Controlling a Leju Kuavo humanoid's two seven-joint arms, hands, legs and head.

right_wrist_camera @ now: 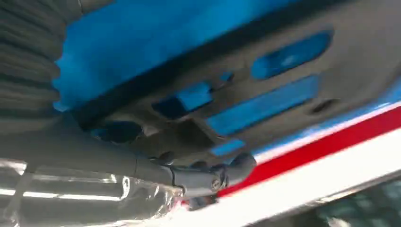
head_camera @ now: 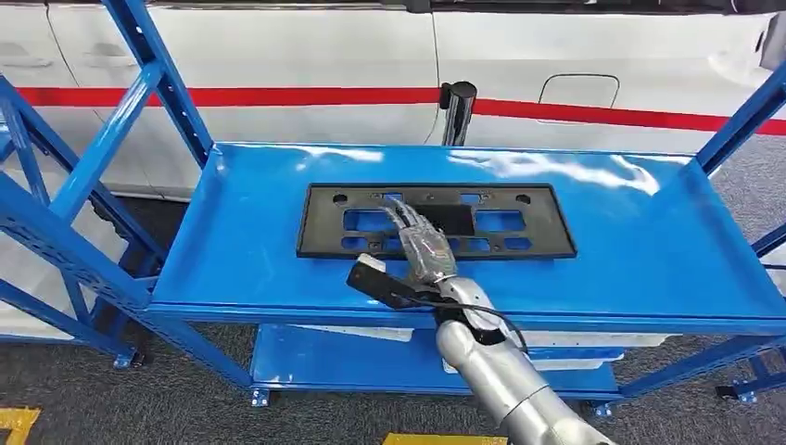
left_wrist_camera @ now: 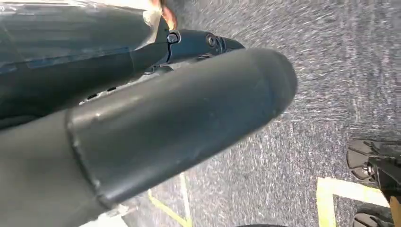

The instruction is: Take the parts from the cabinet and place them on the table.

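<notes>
A flat black frame part [head_camera: 533,244] with several rectangular cut-outs lies in the middle of the blue cabinet shelf [head_camera: 649,250]. My right hand [head_camera: 422,243] reaches in from the front edge, its fingers stretched out low over the middle of the part, gripping nothing. In the right wrist view the part [right_wrist_camera: 283,71] is blurred and close, beyond my dark fingers [right_wrist_camera: 203,177]. My left hand [left_wrist_camera: 179,118] hangs over the grey floor with its thumb and fingers straight and nothing in them.
Blue rack uprights [head_camera: 139,65] stand at the shelf's left and right [head_camera: 741,111]. A lower blue shelf [head_camera: 324,362] sits beneath. Behind are a white car body with a red stripe [head_camera: 278,95] and a black post [head_camera: 457,111]. Yellow floor lines [left_wrist_camera: 340,189] mark the carpet.
</notes>
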